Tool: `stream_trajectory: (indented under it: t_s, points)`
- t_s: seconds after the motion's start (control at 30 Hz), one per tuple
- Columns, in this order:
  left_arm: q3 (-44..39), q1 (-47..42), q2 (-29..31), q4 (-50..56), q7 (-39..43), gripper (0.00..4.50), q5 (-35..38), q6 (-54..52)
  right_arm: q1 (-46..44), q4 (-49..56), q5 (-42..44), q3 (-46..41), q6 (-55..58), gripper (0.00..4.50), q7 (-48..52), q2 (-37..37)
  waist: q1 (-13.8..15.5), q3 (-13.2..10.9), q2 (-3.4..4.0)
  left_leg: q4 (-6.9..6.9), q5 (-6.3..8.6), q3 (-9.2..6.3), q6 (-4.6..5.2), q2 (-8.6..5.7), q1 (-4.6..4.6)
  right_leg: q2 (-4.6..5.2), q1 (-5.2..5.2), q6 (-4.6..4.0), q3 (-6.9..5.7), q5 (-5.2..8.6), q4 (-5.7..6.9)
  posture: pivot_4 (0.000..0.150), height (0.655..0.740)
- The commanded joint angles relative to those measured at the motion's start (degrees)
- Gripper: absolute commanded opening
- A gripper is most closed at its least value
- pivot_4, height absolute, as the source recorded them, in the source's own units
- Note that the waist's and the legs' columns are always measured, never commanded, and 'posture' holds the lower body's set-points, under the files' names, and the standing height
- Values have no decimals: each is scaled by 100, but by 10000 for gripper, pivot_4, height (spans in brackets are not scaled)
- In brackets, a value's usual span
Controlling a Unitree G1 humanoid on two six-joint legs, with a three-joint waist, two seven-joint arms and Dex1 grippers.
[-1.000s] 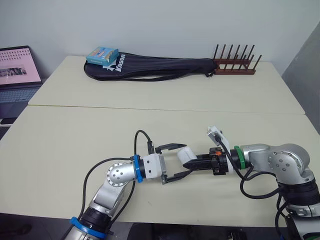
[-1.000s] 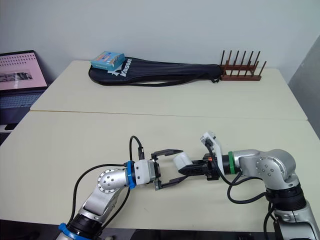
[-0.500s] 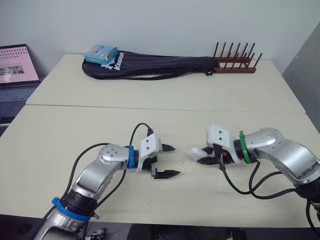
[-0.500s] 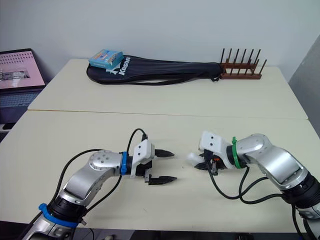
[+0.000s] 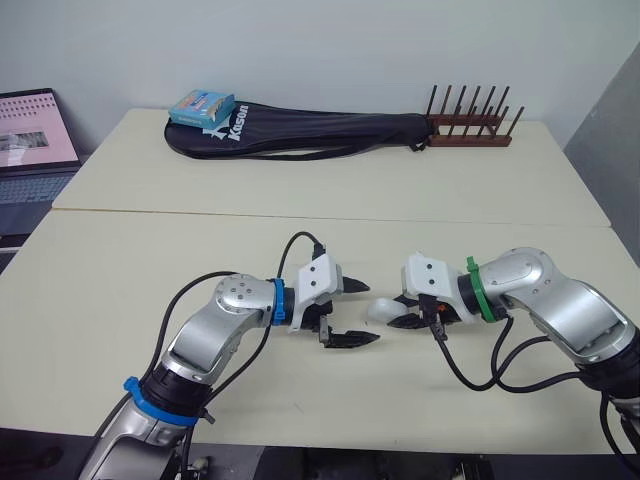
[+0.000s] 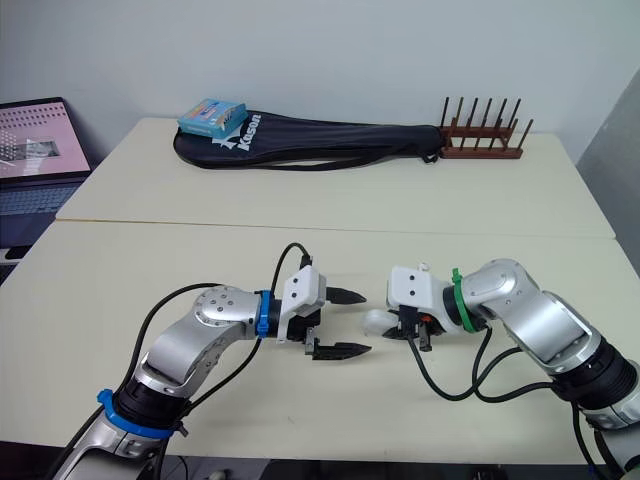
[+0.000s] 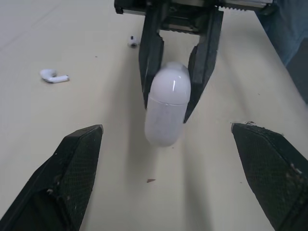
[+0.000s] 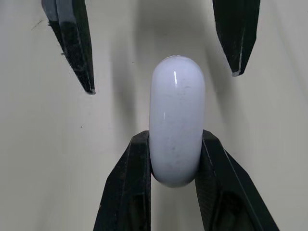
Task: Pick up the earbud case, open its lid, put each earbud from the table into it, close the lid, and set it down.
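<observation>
Beige tabletop [image 5: 120, 290]; handover step.
My right fingers [image 8: 127, 192] clamp the earbud case [image 8: 176, 125]; left fingers [image 7: 72, 168], apart, must take it over.

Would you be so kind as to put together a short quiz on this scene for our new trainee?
1. True or false: the left gripper is shut on the earbud case.
2. What grips the case? A) the right gripper B) the left gripper C) nothing.
3. How many earbuds lie loose on the table?
Key: 1 false, its fingers are spread wide, clear of the case; 2 A; 3 two.
</observation>
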State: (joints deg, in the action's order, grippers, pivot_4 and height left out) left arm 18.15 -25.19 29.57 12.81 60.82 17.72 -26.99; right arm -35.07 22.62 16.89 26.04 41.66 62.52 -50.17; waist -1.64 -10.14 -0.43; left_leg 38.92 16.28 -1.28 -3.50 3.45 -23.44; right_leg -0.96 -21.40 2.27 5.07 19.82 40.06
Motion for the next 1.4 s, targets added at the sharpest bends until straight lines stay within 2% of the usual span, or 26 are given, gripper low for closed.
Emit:
stream_trajectory:
  t_s: [0.03,0.17,0.27,0.6,0.63,0.83,0.97,1.17,1.27,1.4]
  points:
    - [37,-131,-49,-15,55,45000,-30,146,-160,171,-45,-170,-14,7944,106,4,0,0,0,0,0,0,0,0,0,0,0,0,0,0,1,1500,7274]
    - [54,-182,-105,-113,82,45000,-41,174,-177,220,-83,-174,-5,7944,147,10,0,0,0,1,0,0,0,-1,0,0,0,0,-1,0,2,1500,7274]
    - [79,-207,-134,-157,112,39696,-41,186,-197,241,-95,-178,5,7944,166,24,0,0,0,2,0,0,0,0,0,0,0,0,-1,0,2,1500,7274]
    - [204,-226,-313,-167,82,8754,-49,101,-198,252,-131,-149,-16,7943,204,51,0,0,0,2,0,-1,0,-1,0,0,0,0,-1,0,3,1500,7274]
    - [202,-223,-318,-171,69,7771,-63,93,-188,249,-156,-139,-30,7943,227,46,0,0,0,2,0,-1,1,-1,0,0,0,0,-2,0,4,1500,7274]
    - [204,-130,-288,-112,14,7754,-126,22,-149,284,-149,-196,102,7943,274,82,0,0,0,4,0,-1,1,-1,0,1,0,0,-1,0,6,1500,7274]
    - [194,62,-194,12,-8,7753,-106,-53,-119,259,-196,-230,-10,20874,407,-57,-1,0,0,4,0,-1,1,0,0,1,0,0,-1,0,6,1500,7274]
    - [-279,666,-58,136,-28,7753,378,-208,25,183,-177,-658,-232,41944,450,-333,-1,0,0,4,0,-2,1,0,1,3,0,0,-2,0,10,1500,7274]
    - [-770,1087,-293,106,-77,7753,941,-228,172,242,-51,-932,-472,42399,546,-418,0,0,0,4,0,-1,1,2,1,4,0,0,-1,0,11,1500,7274]
    - [-986,1580,-413,46,-121,7753,993,177,411,511,178,-1223,-601,42399,674,-470,0,0,1,4,-1,-2,2,3,2,5,1,0,-3,0,12,1500,7274]
